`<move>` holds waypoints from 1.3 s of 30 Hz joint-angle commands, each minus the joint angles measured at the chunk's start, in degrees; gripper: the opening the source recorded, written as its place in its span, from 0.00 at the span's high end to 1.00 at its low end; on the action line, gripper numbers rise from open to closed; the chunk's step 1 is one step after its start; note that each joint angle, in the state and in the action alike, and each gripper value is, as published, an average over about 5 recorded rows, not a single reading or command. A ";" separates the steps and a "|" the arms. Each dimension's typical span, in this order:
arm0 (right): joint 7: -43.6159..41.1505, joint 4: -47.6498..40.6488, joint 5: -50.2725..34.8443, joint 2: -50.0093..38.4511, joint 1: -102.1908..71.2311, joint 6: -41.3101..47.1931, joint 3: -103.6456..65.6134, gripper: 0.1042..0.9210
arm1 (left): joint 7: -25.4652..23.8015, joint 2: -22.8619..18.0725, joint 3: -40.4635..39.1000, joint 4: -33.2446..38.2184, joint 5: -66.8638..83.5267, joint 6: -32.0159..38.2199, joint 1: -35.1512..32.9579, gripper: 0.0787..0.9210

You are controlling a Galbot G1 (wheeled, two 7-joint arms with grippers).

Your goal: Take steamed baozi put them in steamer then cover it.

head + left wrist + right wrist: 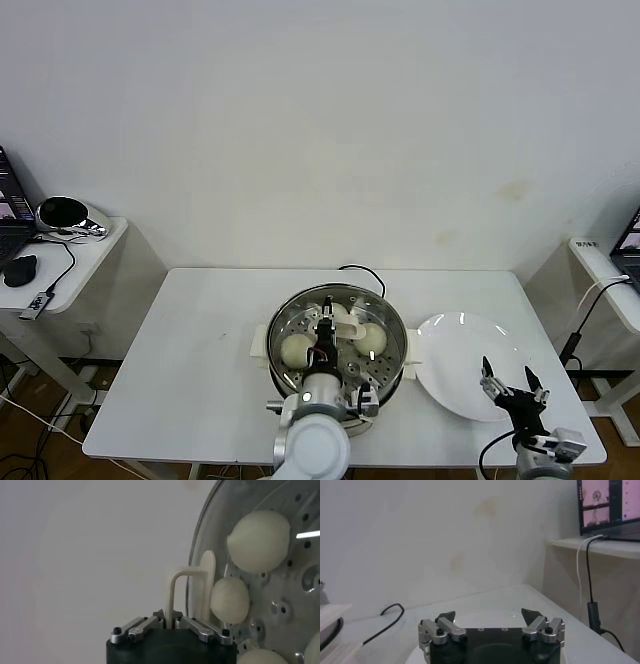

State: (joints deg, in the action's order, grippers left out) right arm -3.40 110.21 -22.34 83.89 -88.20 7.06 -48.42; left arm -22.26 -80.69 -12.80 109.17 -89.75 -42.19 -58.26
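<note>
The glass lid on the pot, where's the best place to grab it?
Grab the cover by its cream-white handle, coming straight down from above. The handle is a raised loop at the centre, so fingers fit either side of it; the glass around it is wide, smooth and hard to pinch. The left gripper is at that handle now, over the steamer with the steamed baozi inside.

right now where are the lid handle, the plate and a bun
lid handle (176, 595), left wrist view, its thin upright leg
plate (455, 345), head view, bare centre
bun (259, 534), left wrist view, dome's middle
</note>
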 commanded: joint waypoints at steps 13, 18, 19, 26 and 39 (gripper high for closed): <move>-0.06 0.69 0.11 -0.19 -0.56 -0.04 -0.48 0.12 | -1.01 2.57 -0.59 10.22 3.04 -2.31 -2.81 0.39; -0.06 0.83 0.17 -0.07 -0.70 -0.04 -0.55 0.12 | -1.31 3.14 -0.77 12.19 3.27 -2.31 -3.49 0.25; -0.06 0.85 0.20 -0.04 -0.74 -0.05 -0.55 0.12 | -1.34 3.26 -0.79 12.62 3.26 -2.31 -3.68 0.21; -0.18 0.98 0.31 0.09 -1.09 -0.05 -0.60 0.12 | -2.59 4.24 -0.85 17.10 4.13 -2.35 -5.08 0.12; -1.32 1.57 0.34 -0.10 -1.76 0.13 0.05 0.12 | -1.85 6.68 1.90 21.99 5.77 -2.30 -8.81 0.12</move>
State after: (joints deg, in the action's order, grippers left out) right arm -4.25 111.49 -21.90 83.89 -89.72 7.18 -48.59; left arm -24.75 -75.37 -13.23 126.37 -85.45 -42.19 -64.87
